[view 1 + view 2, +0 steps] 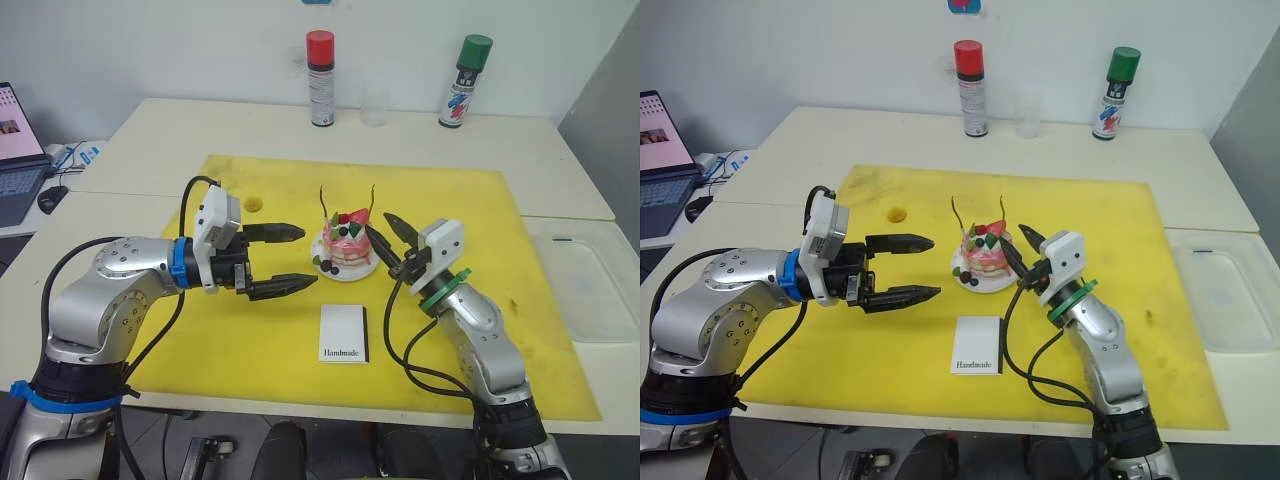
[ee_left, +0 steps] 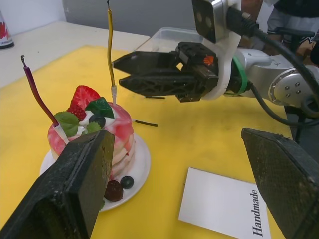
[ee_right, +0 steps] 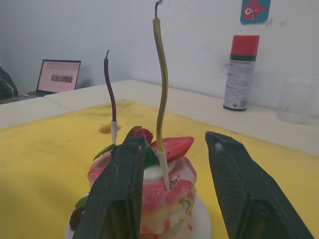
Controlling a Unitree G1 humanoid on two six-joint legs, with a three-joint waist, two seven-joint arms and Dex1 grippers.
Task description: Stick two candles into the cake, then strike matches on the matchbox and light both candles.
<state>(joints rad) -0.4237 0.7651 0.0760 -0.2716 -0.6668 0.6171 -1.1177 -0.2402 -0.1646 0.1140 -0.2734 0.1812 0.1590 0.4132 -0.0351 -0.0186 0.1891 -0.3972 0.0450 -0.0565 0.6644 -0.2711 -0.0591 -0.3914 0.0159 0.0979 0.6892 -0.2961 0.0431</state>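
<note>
I count two candles standing upright in the cake (image 1: 344,245): a golden one (image 3: 160,94) and a purple one (image 3: 109,82), each on a short white holder. The cake sits on its small white plate (image 2: 142,162) at the middle of the yellow mat (image 1: 470,330) on the table (image 1: 140,140). One matchbox (image 1: 344,333) lies flat on the mat, nearer me than the cake. I see two matches (image 2: 145,123) lying on the mat beyond the plate. My left end effector (image 1: 290,260) hangs just left of the cake, fingers wide apart and empty. My right end effector (image 1: 388,236) is close by the cake's right side, fingers apart, holding nothing. Two spray cans stand at the table's far edge, one red-capped (image 1: 321,78), one green-capped (image 1: 465,82).
</note>
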